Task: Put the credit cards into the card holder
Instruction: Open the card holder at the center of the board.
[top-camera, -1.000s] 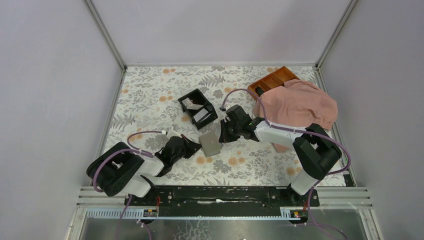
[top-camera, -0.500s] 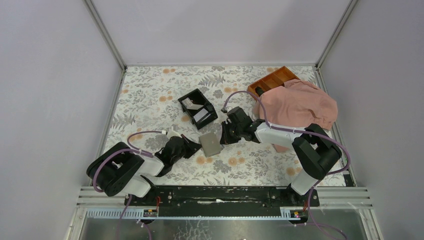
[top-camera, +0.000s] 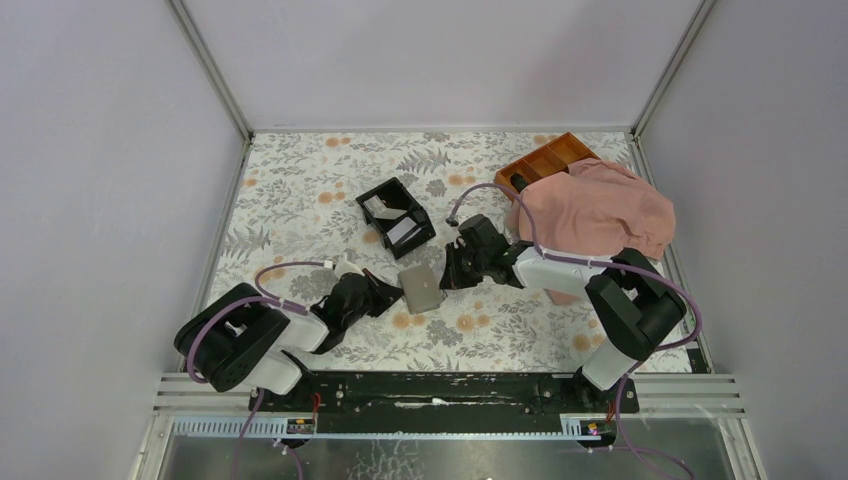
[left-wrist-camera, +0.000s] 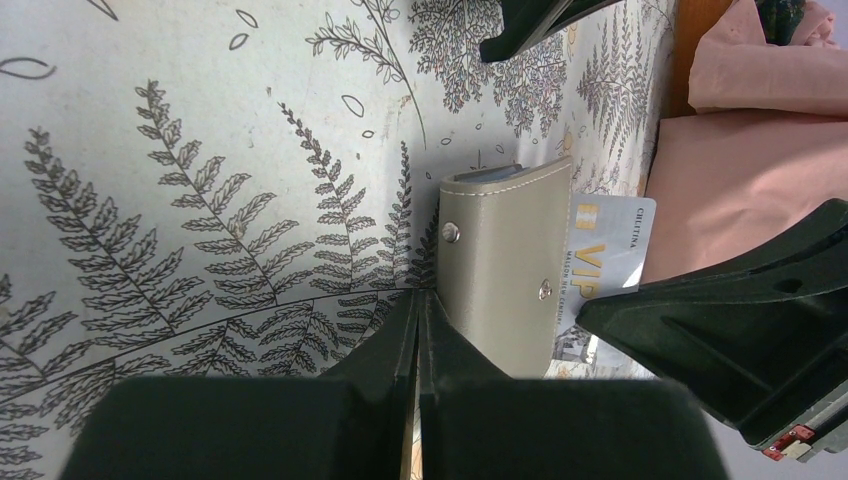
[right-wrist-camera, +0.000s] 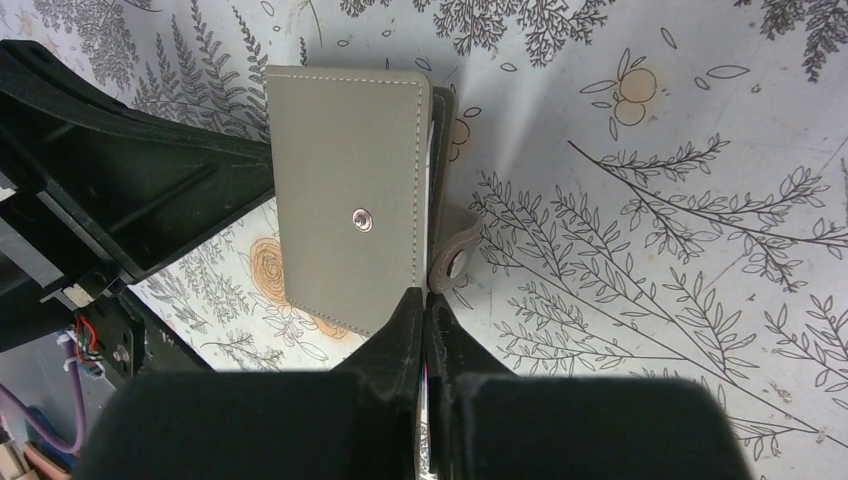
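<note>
Roughly in the middle of the table, just near of the black box, the card holder sits between the two grippers. The left gripper has its jaws closed against the holder's left edge. The right gripper has its jaws closed on a credit card that sticks partly out of the holder's right side.

The table has a floral-print surface with grey ferns and orange blossoms. Plain pale lilac wall panels enclose three sides, joined by metal corner posts. Lighting is even and diffuse.
</note>
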